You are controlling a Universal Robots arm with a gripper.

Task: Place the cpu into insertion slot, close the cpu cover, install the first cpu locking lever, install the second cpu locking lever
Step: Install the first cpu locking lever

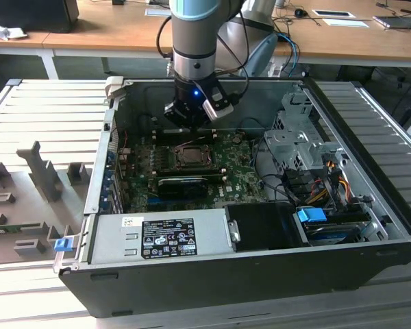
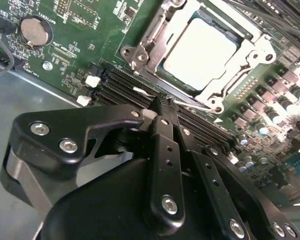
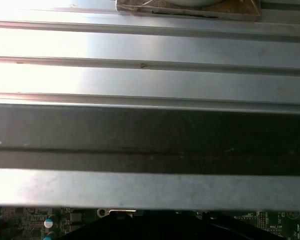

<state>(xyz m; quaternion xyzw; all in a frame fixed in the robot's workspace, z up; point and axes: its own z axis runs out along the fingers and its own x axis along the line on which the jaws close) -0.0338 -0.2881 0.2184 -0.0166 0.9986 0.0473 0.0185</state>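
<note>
Broadly, the open computer case takes up most of the exterior view, lying on a ribbed grey table, and the arm comes down into it from above. Under the gripper lies the green motherboard, with the silver power supply well away from the gripper at the case's near wall and the drive cage off toward the exterior view's right.

In the second wrist view the gripper has its black fingers drawn together to a narrow tip, with nothing held between them. That tip sits over the black memory slots, just beside the insertion slot. A thin silver lever runs along the socket edge right next to the fingertip; whether they touch I cannot tell.

The cpu lies flat in the insertion slot, its pale square face showing through the cut-out of the cpu cover, which lies down around it. Farther from the gripper, a round coin battery sits on the board.

The first wrist view looks along the ribbed metal surface, with a strip of green board at one edge.
</note>
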